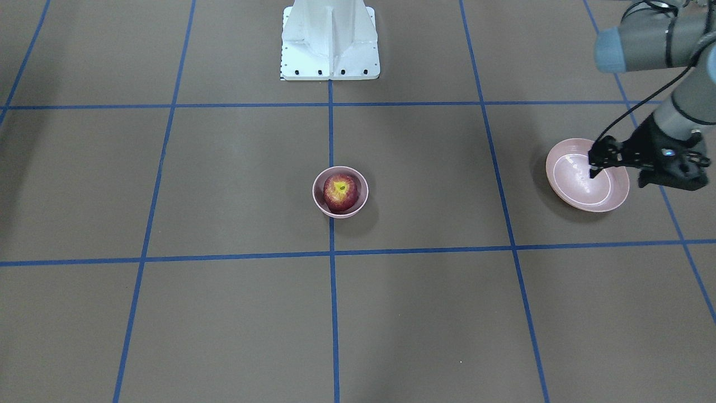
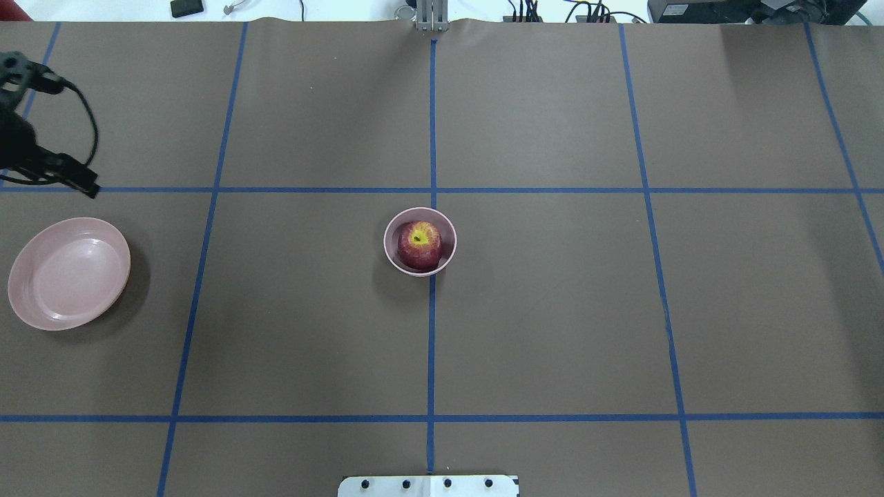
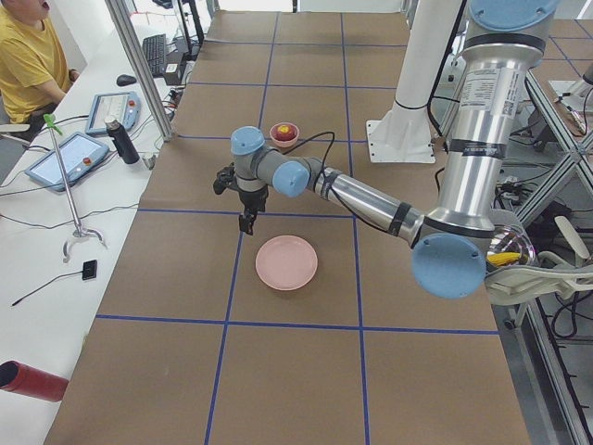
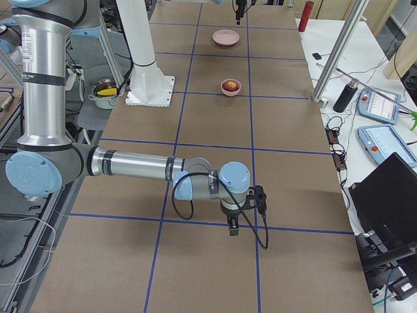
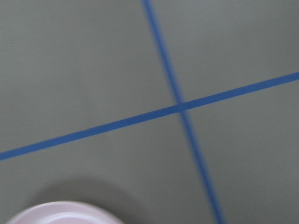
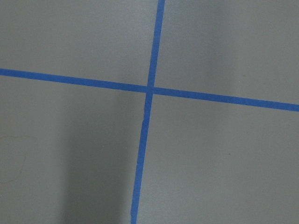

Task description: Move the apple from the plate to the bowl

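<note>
The small dark red apple (image 1: 340, 192) with its yellow-green stem patch sits inside the small, deep pale pink bowl (image 1: 318, 197) at the middle of the brown table (image 1: 224, 313). The wide, shallow pale pink plate (image 1: 568, 182) lies well apart from it, on the robot's left. The left gripper (image 1: 594, 169) hangs in the air near the plate. It seems to carry nothing, and its fingers are wide open. The right gripper (image 4: 233, 228) hovers low over the tape lines far from both dishes, but I cannot tell its finger state.
</note>
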Available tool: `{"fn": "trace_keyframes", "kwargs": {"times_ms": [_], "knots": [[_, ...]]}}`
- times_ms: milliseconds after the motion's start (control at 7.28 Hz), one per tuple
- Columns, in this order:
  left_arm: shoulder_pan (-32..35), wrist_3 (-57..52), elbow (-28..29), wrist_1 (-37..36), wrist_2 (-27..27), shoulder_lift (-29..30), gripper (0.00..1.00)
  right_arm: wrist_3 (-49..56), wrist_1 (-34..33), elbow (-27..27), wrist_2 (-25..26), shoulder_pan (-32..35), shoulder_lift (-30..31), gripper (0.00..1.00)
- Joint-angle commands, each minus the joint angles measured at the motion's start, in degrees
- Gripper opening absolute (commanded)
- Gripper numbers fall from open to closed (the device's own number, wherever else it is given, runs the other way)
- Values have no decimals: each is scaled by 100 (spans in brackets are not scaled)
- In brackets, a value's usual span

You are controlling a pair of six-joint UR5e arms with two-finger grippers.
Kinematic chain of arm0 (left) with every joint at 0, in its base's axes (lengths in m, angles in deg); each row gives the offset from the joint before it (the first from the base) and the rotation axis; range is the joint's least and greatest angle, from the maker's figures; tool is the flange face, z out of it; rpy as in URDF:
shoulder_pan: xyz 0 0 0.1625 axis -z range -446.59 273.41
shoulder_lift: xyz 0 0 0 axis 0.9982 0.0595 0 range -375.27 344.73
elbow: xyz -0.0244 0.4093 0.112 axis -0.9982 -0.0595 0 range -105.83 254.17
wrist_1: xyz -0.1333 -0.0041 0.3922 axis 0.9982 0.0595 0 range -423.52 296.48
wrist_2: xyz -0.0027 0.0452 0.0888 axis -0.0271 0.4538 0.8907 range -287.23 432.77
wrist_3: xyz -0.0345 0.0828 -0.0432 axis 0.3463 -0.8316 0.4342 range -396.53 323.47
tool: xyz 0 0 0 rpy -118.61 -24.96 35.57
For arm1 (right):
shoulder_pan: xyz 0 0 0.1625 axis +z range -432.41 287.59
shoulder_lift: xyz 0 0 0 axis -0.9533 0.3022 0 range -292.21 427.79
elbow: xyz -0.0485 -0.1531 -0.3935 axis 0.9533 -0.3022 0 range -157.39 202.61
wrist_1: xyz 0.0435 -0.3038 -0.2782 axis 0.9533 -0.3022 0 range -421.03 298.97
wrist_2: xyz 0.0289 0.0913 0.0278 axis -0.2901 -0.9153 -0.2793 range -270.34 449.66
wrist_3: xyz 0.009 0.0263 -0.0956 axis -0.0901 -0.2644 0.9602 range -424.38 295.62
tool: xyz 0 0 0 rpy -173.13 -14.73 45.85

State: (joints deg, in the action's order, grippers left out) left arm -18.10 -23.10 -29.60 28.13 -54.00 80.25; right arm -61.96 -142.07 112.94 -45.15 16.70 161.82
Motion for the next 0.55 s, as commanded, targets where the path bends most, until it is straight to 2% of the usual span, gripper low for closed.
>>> {"fn": "trace_keyframes", "kwargs": {"times_ms": [0,275,412], "knots": [[996,-1477,84,-174,-102,-716,99,-14,0,-7,-1,1,10,100],[1665,-2236,303,-61,-610,-1235,99,-14,0,-7,-10,1,19,100],[1737,-2240,365,-34,-473,-1394,99,-14,0,1,-19,1,19,100]]}}
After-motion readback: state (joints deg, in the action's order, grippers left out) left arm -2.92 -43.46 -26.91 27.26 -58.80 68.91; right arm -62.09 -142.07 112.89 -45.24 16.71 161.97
